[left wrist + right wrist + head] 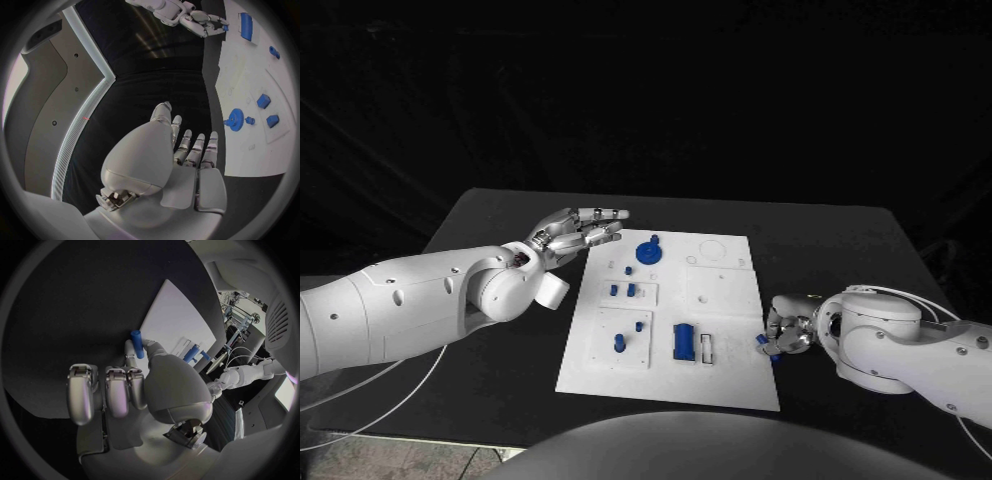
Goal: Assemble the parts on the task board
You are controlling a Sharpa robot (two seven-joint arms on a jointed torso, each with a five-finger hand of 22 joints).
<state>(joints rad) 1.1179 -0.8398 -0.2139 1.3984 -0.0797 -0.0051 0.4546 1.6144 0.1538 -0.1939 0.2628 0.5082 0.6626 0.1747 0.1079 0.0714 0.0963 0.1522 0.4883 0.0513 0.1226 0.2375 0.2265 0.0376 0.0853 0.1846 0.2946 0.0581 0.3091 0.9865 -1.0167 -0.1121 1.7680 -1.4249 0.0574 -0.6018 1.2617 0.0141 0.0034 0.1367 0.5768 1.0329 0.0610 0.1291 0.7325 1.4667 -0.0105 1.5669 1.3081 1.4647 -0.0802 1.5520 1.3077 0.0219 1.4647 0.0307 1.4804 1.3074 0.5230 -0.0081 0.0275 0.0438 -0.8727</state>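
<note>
Two hands in my feed | left hand (577,232) hovers beside the board's (733,375) far left corner, fingers straight, slightly apart, holding nothing | right hand (788,330) at the board's right edge pinches a small blue peg (136,343) | I see gear (649,252), block (684,341) on board.

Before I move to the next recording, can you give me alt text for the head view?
A white task board lies mid-table on a black table, carrying blue parts including a gear and a rectangular block. The right hand hovers above the board's right edge, pinching a small blue peg in its fingers. The left hand hovers empty, fingers extended, near the board's far left corner.
</note>
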